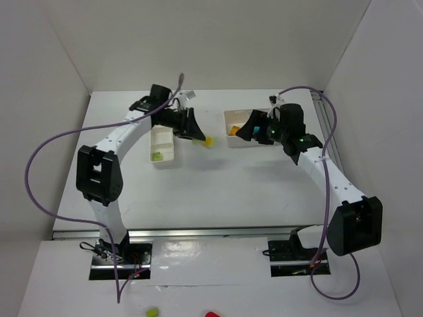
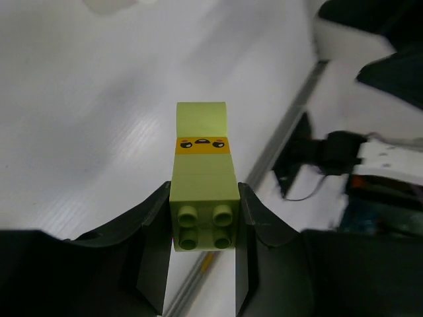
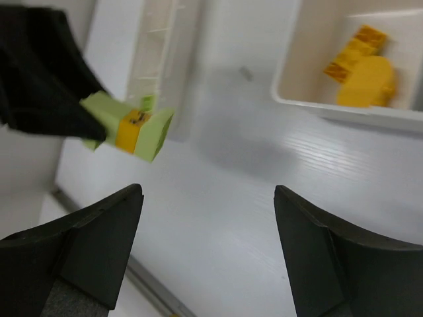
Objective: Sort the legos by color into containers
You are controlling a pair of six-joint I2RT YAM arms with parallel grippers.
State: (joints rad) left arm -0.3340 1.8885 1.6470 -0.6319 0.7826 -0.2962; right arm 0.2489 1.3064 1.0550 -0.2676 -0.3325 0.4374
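Pinches lime-and-orange lego stack (image 2: 201, 158) in left pincer (image 2: 205, 198) above bench (image 1: 218, 185), between narrow tray (image 1: 162, 142) and wider tray (image 3: 330, 112), probably for color separation, with right pincer (image 3: 208, 191) spread, empty, facing it.

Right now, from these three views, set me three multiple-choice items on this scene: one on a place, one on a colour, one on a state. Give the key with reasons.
1. Where is the lego stack?
A. clamped in the left gripper
B. lying in a tray
C. flat on the tabletop

2. What colour is the stack's middle band?
A. purple
B. orange
C. teal

3. How is the right gripper?
A. shut on a brick
B. open, holding nothing
C. out of view

Key:
1 A, the left wrist view shows the jaws pressed on both sides of it.
2 B, an orange band with a face sits between lime-green bricks.
3 B, the right wrist view shows its jaws wide apart with only table between.
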